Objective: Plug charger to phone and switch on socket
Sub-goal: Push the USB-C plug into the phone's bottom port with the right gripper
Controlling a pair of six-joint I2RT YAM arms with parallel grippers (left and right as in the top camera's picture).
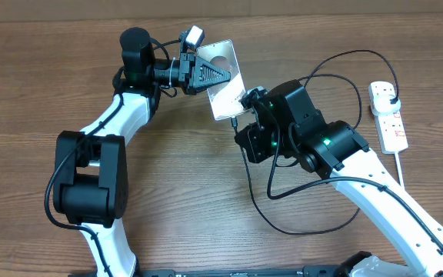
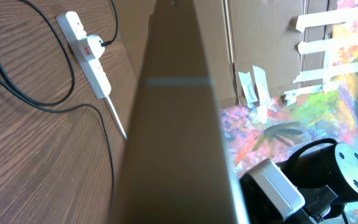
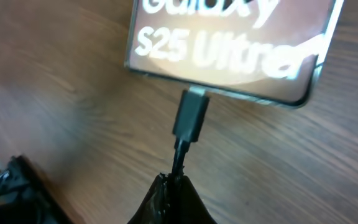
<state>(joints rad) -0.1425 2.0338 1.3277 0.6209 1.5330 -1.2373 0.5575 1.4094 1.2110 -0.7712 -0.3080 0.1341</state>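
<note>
Clamping phone [image 1: 225, 92] in left pincer [image 1: 208, 74] near surface's [image 1: 206, 200] far edge; pinching charger [image 3: 190, 116] in right pincer [image 3: 171, 190], tip at phone's edge (seated? unclear). Could jam or slip if pushed askew.

phone [image 2: 173, 124] edge up close, charger [image 2: 105, 43] plugged into socket [image 2: 86, 55] behind

A brown wood-grain worktop [image 1: 198, 208] fills the overhead view, its boards running left to right. Plain cardboard [image 1: 321, 6] lines its far edge. In the left wrist view, white tape strips [image 2: 319, 22] are stuck on a cardboard panel [image 2: 266, 37], above a sheet [image 2: 334, 93] painted in pink, blue, green and orange.
</note>
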